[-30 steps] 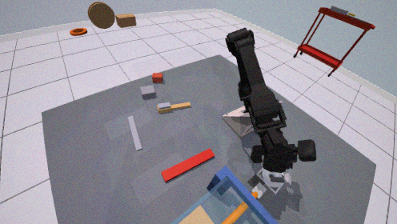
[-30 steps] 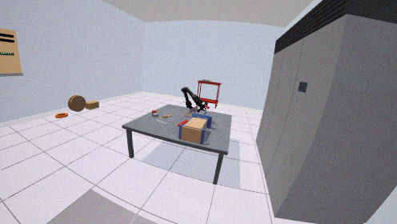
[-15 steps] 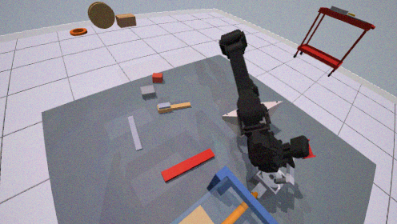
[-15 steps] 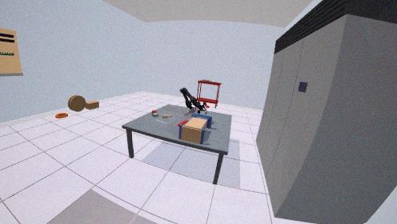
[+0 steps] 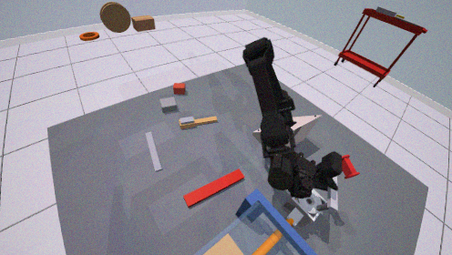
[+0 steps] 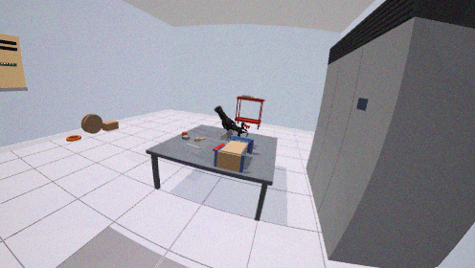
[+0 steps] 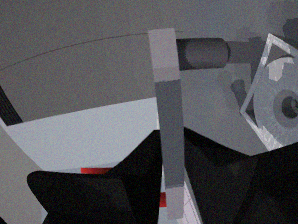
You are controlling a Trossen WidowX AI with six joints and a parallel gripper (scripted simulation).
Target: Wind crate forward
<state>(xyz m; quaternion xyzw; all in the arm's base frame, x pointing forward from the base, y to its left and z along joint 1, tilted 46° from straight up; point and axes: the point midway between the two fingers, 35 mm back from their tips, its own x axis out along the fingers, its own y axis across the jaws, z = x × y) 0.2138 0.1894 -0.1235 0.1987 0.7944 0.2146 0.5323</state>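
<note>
Top view: lower right, the black tool (image 5: 334,175) (image 7: 169,135) hangs by the clear-framed metal winch (image 5: 314,202) (image 7: 285,105).

Wrist view: it pinches the grey bar-shaped winch handle (image 7: 169,110), centre; lowered off-centre, its key could miss the hole, upper right.
</note>
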